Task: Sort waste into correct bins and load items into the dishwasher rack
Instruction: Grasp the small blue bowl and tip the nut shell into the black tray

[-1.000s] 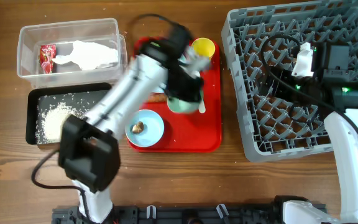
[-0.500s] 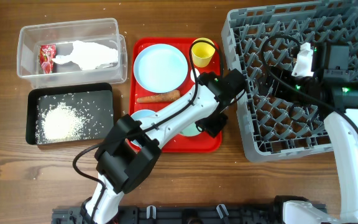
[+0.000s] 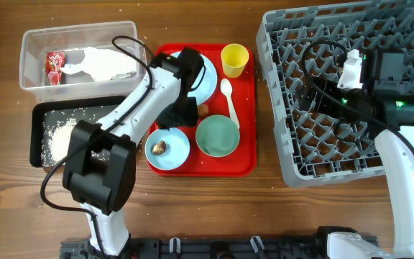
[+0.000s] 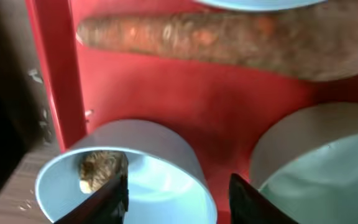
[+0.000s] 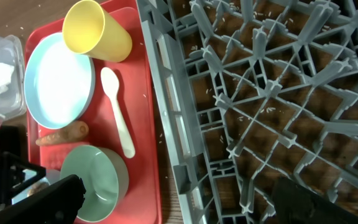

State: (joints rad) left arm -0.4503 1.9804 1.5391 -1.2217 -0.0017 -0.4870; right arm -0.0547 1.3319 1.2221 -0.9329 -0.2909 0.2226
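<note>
Now the left gripper (image 4: pixel 180 198) has swung back from the dishwasher rack (image 3: pixel 300 144) at the desk's right edge, jaws open and empty, above the light blue bowl on the red tray (image 3: pixel 243 162). Waste sorting likely resumes, while the right gripper (image 5: pixel 179 202) hangs open over the rack.

Grey plastic rack (image 3: pixel 274 93), glossy red tray (image 3: pixel 246 140)

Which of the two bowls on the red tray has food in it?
The light blue bowl: a small brown food lump sits inside it. The pale green bowl beside it is empty.
</note>
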